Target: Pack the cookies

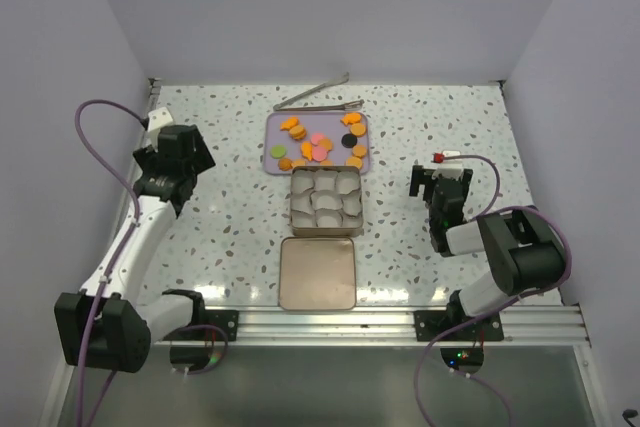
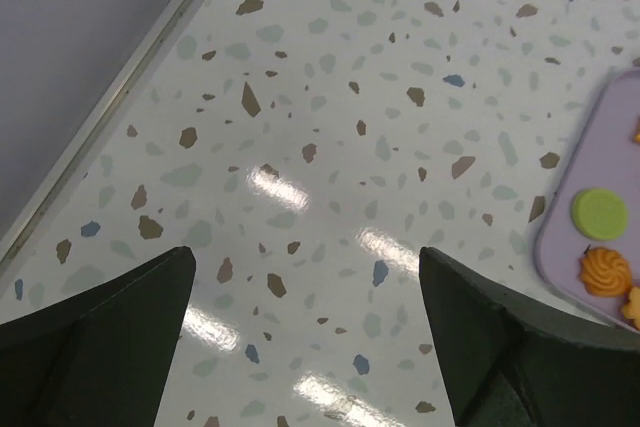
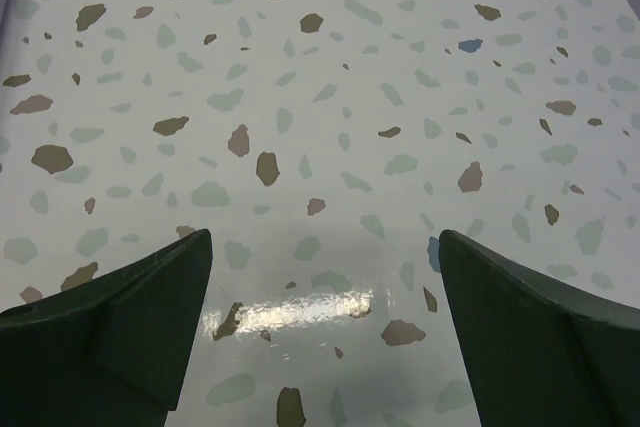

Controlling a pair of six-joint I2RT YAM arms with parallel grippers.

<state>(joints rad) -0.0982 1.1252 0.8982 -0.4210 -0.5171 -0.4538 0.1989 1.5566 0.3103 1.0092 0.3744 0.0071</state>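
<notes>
the cookies [image 1: 318,144] are lying on the lilac tray [image 1: 272,159], just behind the square tin [image 1: 294,209] of paper cups [image 1: 325,197]. the left gripper [image 2: 306,277] and right gripper [image 3: 325,257] are hovering wide open, well apart, over the speckled table [image 3: 300,67], holding nothing.

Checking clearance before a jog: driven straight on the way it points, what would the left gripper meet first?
Probably the bare table beside the lavender tray; the left gripper has open jaws with nothing between. Depth is uncertain.
</notes>
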